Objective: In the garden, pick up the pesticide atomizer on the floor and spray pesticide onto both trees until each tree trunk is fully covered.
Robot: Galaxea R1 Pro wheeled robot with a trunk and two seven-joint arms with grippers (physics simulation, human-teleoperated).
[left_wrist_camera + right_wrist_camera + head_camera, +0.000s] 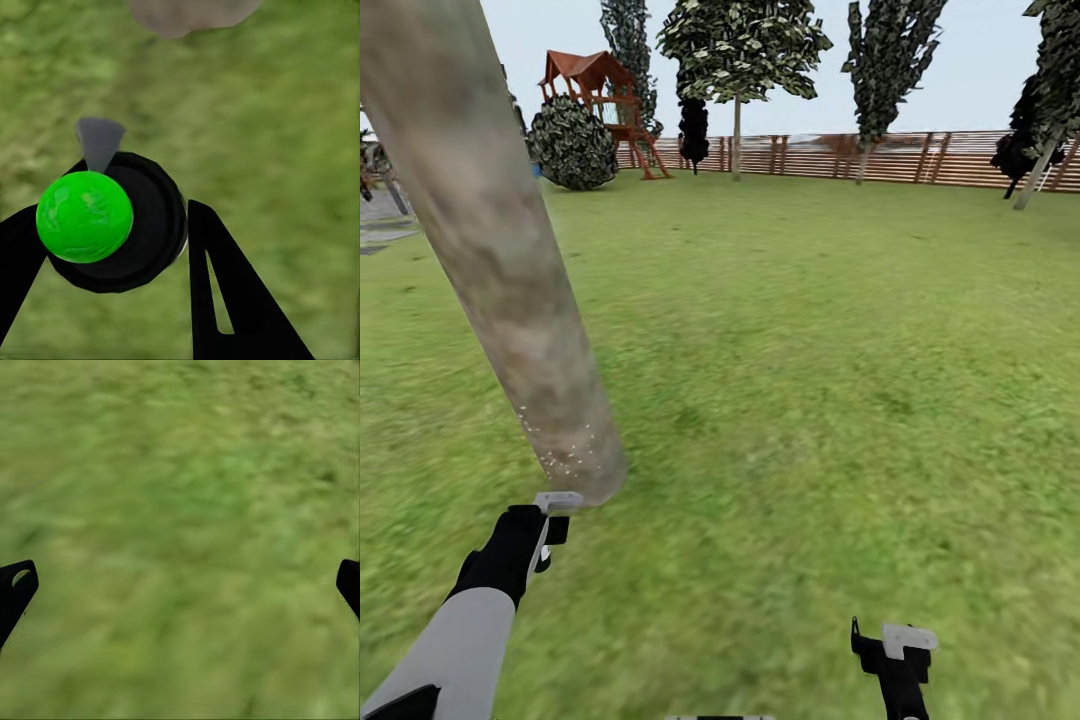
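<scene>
Nearest the head camera, at about seven o'clock, the left arm's black end effector [550,528] is clamped on the pesticide atomizer [112,221] – a black, round-bodied bottle with a glossy green ball cap and a small grey nozzle, sitting between the black fingers [232,292] in the left wrist view. The nozzle points at the foot of the thick, pale grey-brown mottled tree trunk [490,250], which rises from the green lawn [810,350] just beyond the end effector towards eleven o'clock. A scatter of tiny whitish pesticide specks [565,450] dots only the lowest part of the bark; higher up it looks bare, so coverage seems barely begun.

The atomizer looks rigid, light and smooth – likely to twist in the grip if squeezed off-centre, so the hold around its broad dark body, below the cap, seems right.

At about five o'clock the right arm's black end effector [895,645] hangs over grass, spread wide and empty. At one o'clock, a brown slatted wooden fence [880,155] closes the garden.
</scene>
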